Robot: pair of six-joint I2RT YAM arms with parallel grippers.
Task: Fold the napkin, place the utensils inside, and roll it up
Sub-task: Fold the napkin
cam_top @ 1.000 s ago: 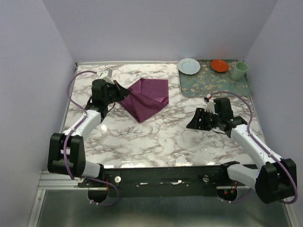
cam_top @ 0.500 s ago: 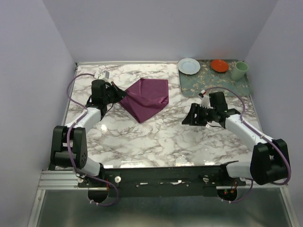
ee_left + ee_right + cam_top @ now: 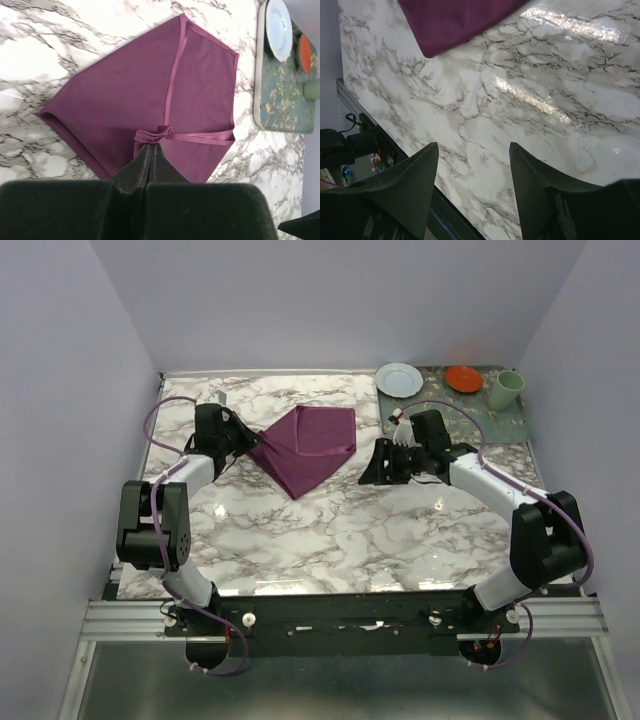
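Plum-purple cloth: soft square napkin (image 3: 308, 448), partly folded, lying toward 12 o'clock on the white marble table (image 3: 330, 530).
Left gripper (image 3: 150, 148): at the napkin's 9 o'clock corner, my fingers pinched together on a hemmed corner of the cloth.
Right gripper (image 3: 472, 147): my fingers spread apart and empty, above bare marble just off the napkin's 3 o'clock side.
Knife: not visible in any view.
Doing the fold well: I judge I should lay the pinched corner down toward 9 o'clock. I should match hem to hem and release only once the layer lies flat.
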